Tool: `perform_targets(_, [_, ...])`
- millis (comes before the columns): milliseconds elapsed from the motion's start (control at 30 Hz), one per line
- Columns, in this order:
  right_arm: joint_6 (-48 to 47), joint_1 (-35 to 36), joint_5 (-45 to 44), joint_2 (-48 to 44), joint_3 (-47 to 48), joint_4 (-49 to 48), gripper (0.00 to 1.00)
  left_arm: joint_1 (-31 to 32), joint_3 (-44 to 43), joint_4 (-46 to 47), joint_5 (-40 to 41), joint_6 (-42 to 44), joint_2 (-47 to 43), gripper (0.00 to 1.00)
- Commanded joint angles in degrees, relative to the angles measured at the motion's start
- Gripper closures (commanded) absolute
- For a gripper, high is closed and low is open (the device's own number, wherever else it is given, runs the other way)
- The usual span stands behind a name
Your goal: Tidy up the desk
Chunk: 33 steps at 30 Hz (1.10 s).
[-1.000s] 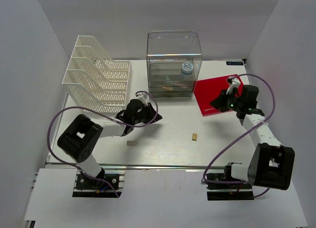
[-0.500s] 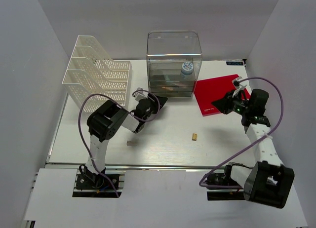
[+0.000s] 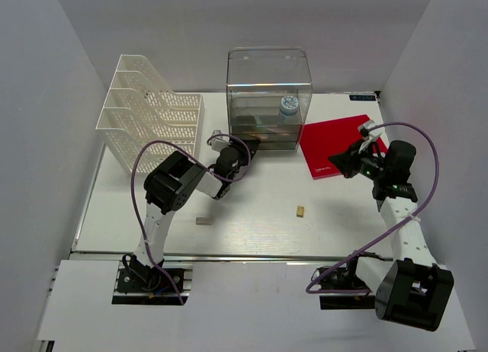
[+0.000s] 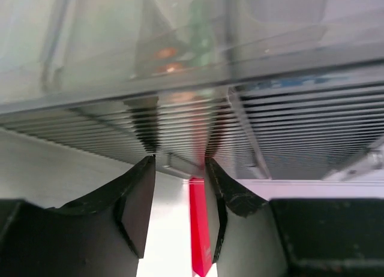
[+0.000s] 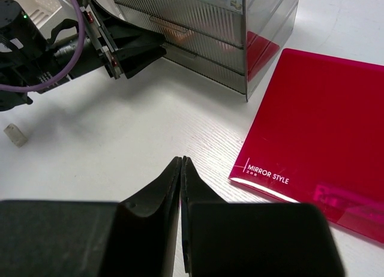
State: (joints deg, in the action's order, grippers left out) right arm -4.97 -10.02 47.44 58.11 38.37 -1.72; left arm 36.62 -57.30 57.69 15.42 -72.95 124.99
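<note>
The white desk (image 3: 252,200) holds a clear drawer box (image 3: 268,85) at the back. My left gripper (image 3: 249,147) is open at the foot of the box; in the left wrist view (image 4: 180,163) its jaws stand either side of the lowest drawer's small handle (image 4: 179,166), not closed on it. My right gripper (image 3: 341,161) is shut and empty, hovering over the near left edge of a red "MIRROR STYLE" booklet (image 3: 335,142). In the right wrist view the shut gripper (image 5: 181,160) is over bare desk, left of the booklet (image 5: 318,133).
A white mesh file rack (image 3: 152,123) stands at the back left. A blue-and-white round item (image 3: 288,106) sits inside the box. A small tan block (image 3: 301,211) and a small grey piece (image 3: 203,221) lie near the front. Walls close in on both sides.
My left gripper has moved back, from the desk's middle up to the drawer box's lowest drawer. My right arm has drawn slightly right, staying over the booklet.
</note>
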Motion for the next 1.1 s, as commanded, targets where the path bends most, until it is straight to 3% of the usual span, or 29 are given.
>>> perform_targets(0, [-1.0, 0.3, -0.6, -0.6, -0.3, -2.5, 0.94, 0.3, -1.8, 0.1, 1.5, -1.3, 0.3, 0.53])
perform_targets(433, [-1.3, 0.4, -1.4, -0.7, -0.9, -3.1, 0.95, 0.3, -3.8, 2.0, 2.2, -4.0, 2.6, 0.67])
perform_targets(700, [-1.7, 0.3, -1.8, -0.9, -1.1, -3.1, 0.96, 0.8, -3.4, 2.6, 2.6, -4.8, 2.8, 0.81])
perform_targets(900, [-1.9, 0.4, -2.4, -0.8, -1.3, -3.3, 0.96, 0.8, 0.0, 5.9, 2.7, -5.4, 2.0, 0.94])
perform_targets(1067, [-2.1, 0.3, -2.7, -0.7, -1.5, -3.3, 0.96, 1.3, 5.2, 10.5, 1.5, -5.6, -0.4, 0.99])
